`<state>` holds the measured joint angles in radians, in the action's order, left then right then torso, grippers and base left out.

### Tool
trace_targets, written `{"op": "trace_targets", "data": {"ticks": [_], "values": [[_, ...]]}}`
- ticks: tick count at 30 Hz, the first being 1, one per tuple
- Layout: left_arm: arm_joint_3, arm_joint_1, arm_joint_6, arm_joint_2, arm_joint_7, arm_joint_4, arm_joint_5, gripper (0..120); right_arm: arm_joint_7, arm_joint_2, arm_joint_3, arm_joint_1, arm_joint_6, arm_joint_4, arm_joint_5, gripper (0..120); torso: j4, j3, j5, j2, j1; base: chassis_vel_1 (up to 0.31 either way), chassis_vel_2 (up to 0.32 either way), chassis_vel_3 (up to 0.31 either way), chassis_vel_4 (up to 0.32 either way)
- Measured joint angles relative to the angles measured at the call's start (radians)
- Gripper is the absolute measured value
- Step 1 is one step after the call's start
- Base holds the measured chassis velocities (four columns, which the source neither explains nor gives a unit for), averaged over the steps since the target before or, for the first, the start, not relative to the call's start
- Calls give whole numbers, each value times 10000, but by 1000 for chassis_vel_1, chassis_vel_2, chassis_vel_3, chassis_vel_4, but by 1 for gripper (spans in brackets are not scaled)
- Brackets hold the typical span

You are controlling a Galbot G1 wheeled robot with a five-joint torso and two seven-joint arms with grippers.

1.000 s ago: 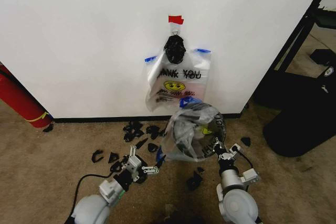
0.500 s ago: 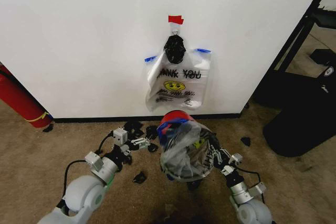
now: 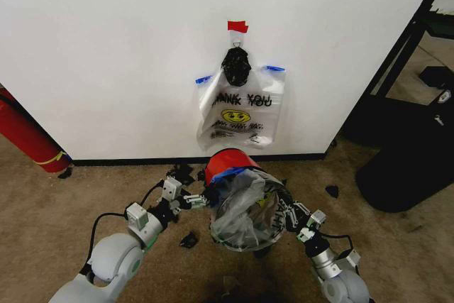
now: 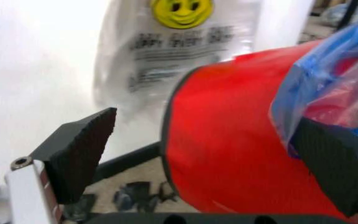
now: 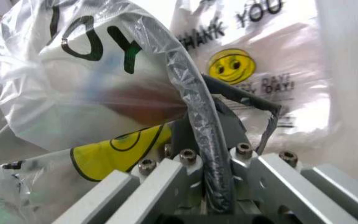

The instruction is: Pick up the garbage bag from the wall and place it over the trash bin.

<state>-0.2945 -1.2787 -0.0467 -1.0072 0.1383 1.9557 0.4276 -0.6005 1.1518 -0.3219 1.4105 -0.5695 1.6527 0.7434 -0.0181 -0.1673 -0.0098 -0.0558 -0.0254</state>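
Nearest, low in the head view: right gripper, fingers clamped on the rim of the trash bin. The right wrist view shows that rim, a dark edge wrapped in crinkled film, pinched between the metal fingers.

Trash bin: small, round, red outside with a black bottom edge; lifted off the carpet and tipped, mouth facing the camera, base toward the wall. Already lined with one garbage bag, thin see-through plastic with blue handle material at the rim; black lettering and a yellow smiley show through the film in the right wrist view.

Left gripper: just beside the bin's red side, on the robot's left. In the left wrist view the jaws stand wide apart, one ribbed black pad clear of the red side, the other against the blue-and-clear plastic at its far side. Not closed on anything.

Carpet: scattered black fragments below and around the bin.

Farther: a second garbage bag hanging flat against the wall, "THANK YOU" print and smiley facing out, blue handles spread, a black knotted lump at its top under a piece of red tape. Black baseboard along the wall's foot.
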Motion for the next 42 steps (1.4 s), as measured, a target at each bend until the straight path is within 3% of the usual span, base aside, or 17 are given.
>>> {"op": "trace_targets", "data": {"ticks": [4, 7, 9, 11, 14, 18, 21, 24, 27, 29, 34, 37, 42], "values": [[257, 365, 186, -21, -379, -197, 10, 100, -234, 34, 15, 34, 8, 9, -92, 0, -1, 0, 0, 0, 0, 0, 0, 0, 0], [282, 411, 321, 10, -182, -211, 82, 100, -229, 64, 37, 41, 21, -13, -124, 0, -1, 0, 0, 0, 0, 0, 0, 0, 0], [202, 365, 597, 57, 501, -238, 177, 100, 7, 105, 103, 59, 77, -25, -127, 0, -1, 0, 1, 0, 0, 0, 0, 0, 0], [31, 279, 985, 71, 1328, -363, 78, 100, 583, 151, 207, 90, 240, -5, -98, 0, 0, 0, 0, 0, 0, 0, 0, 0, 0], [-87, 255, 1284, 60, 1738, -488, -166, 100, 1032, 184, 286, 106, 394, 37, -54, 0, 0, 0, 0, 0, 1, 0, 0, 0, 0], [-587, 220, 2237, 12, 2816, -939, -1106, 100, 2848, 300, 539, 133, 1339, 279, 331, 0, 0, 0, 0, 0, 0, 0, 0, 0, 0], [-739, 181, 2577, 2, 2811, -1055, -1172, 100, 3628, 386, 638, 125, 1737, 353, 413, 0, 0, 0, 0, 0, 0, 0, 0, 0, 0], [-724, 55, 2718, -69, 2023, -889, -927, 100, 4427, 520, 739, 93, 2040, 433, 430, 0, 0, 0, -1, 0, 0, 0, 0, 0, 0], [-352, -347, 2494, -263, 375, 46, -456, 96, 5269, 770, 871, 43, 2194, 538, 412, 0, -1, 1, 4, 0, 0, 0, 0, 0, 0], [-171, -528, 2360, -356, 34, 378, -320, 95, 5421, 851, 906, 27, 2194, 555, 373, 0, -1, 1, 3, 0, 0, 0, 0, 0, 0], [1324, -1773, 1432, -1400, -1190, 1915, 100, 72, 5823, 1638, 1110, -179, 1714, 545, -626, 0, 4, 2, 0, 0, 1, 0, 0, 0, 0], [1838, -2035, 1286, -1671, -1382, 2045, 266, 66, 5914, 1807, 1103, -228, 1486, 533, -1028, 0, 1, 2, 2, -1, 1, 0, 0, 0, 0], [2709, -2283, 804, -2209, -1940, 1932, 34, 43, 6000, 2022, 989, -147, 899, 657, -1797, 0, 0, 1, 2, -1, 1, 0, 0, 0, 0]]}}
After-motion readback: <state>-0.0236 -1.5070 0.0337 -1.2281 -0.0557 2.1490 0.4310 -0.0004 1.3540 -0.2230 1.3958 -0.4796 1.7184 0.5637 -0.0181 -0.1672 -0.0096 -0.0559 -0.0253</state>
